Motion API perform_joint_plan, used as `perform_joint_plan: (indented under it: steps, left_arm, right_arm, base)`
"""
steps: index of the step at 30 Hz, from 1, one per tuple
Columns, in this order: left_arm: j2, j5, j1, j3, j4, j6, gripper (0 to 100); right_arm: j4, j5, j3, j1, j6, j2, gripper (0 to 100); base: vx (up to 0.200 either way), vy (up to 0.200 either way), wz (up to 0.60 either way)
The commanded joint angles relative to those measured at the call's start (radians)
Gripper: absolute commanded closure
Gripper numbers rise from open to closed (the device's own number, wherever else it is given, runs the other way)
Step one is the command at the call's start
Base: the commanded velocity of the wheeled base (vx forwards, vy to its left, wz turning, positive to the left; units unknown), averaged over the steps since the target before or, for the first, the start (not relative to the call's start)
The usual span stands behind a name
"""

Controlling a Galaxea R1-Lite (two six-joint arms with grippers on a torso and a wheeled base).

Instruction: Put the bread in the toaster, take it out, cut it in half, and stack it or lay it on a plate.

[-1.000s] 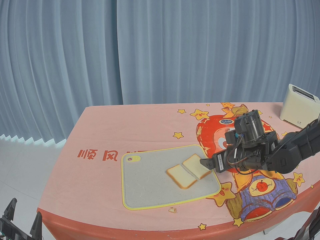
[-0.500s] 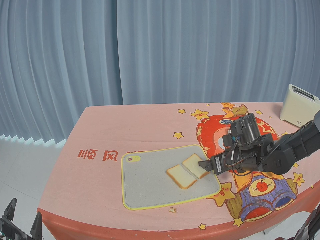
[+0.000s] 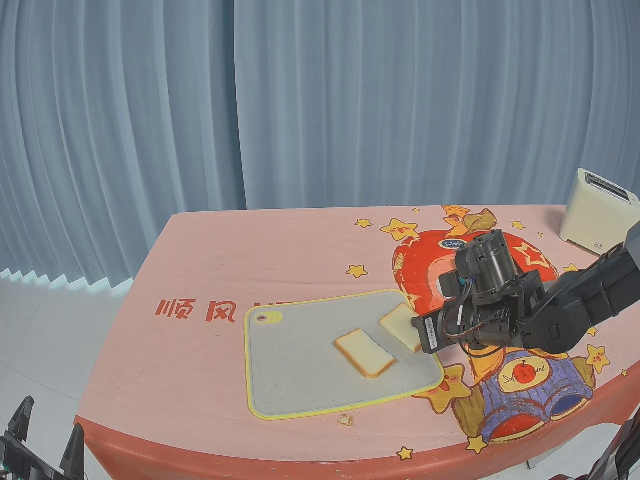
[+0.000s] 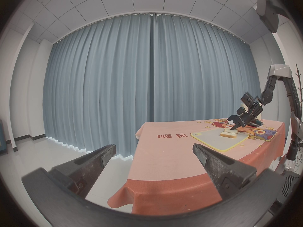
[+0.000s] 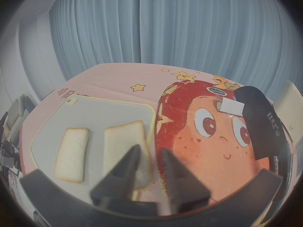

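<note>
Your right bread half (image 3: pixel 400 323) is tipped up off the cutting board (image 3: pixel 293 375), with the right tool (image 3: pixel 419 335) clamped on just one edge. The other half (image 3: pixel 365 353) lies flat beside it. With soft bread and a skinny grip, I'd guess it tears or slips out mid-carry. The left tool (image 4: pixel 153 147) hangs spread apart, well off the counter (image 3: pixel 267 255).

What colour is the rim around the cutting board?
Yellow, running all round the grey cutting board. The head view shows it best.
</note>
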Motion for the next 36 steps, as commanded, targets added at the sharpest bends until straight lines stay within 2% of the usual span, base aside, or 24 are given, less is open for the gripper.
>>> perform_joint_plan:
  steps: [1, 36]
  left_arm:
    - [-0.010, -0.001, 0.000, 0.018, 0.000, 0.000, 0]
    - [-0.010, -0.001, 0.000, 0.018, 0.000, 0.000, 0]
  right_arm:
    - [0.005, -0.003, 0.000, 0.003, 0.002, -0.003, 100]
    - [-0.012, -0.001, 0.008, 0.031, 0.014, -0.084, 100]
  base:
    - [0.000, 0.000, 0.00]
    - [0.000, 0.000, 0.00]
